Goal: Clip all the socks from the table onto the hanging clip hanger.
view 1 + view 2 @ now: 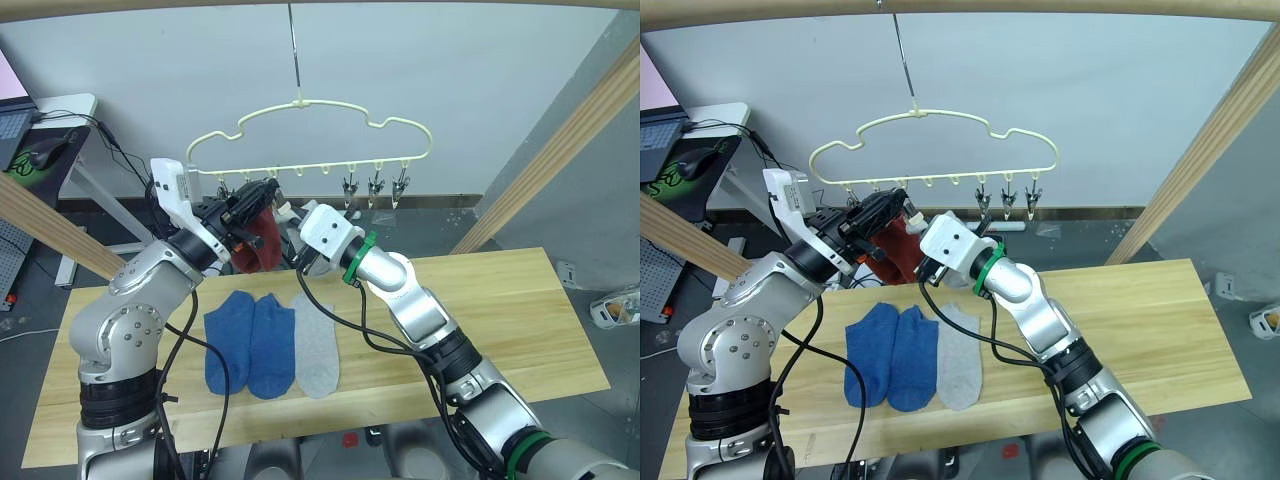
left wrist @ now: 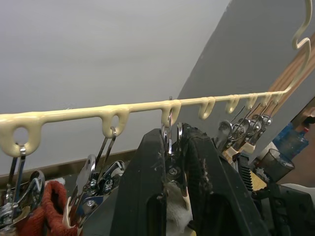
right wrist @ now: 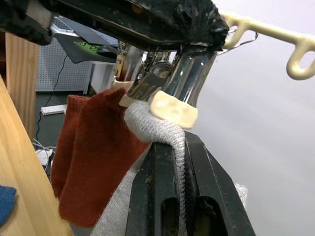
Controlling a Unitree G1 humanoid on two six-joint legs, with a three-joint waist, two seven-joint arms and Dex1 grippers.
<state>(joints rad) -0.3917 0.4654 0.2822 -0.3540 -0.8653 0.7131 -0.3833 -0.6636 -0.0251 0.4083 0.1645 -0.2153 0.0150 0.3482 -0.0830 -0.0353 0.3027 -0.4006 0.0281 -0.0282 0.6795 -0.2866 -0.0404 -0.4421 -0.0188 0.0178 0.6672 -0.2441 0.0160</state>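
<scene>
the clip hanger point(image 1: 310, 135) hangs by its long hook over the far edge of the wooden counter point(image 1: 520, 320), and both arms crowd under its left half. the left gripper point(image 2: 172, 147) has its black fingers point(image 2: 142, 187) narrow, pinched on the metal clip point(image 2: 170, 130) that hangs from the third loop of the yellow wire. the right gripper point(image 3: 179, 162) reaches up to the same spot, its fingers closed on the edge of a light grey sock point(image 3: 155, 130), whose cuff touches the cream pad of that clip. rust red socks point(image 1: 255, 240) already hang from the clips just to the left; in the eye views they are half hidden behind the left gripper, and the held grey sock is hidden between the two wrists. the right wrist view shows the red fabric hanging just beside the grey sock. three bare clips point(image 1: 375, 188) dangle at the hanger's right end

on the counter two blue socks point(image 1: 250, 340) and one more grey sock point(image 1: 315, 345) lie side by side, touching, under the arms. slanted wooden poles point(image 1: 570, 130) frame the scene on both sides, and a desk with a laptop and mouse point(image 1: 35, 150) stands at the far left
</scene>
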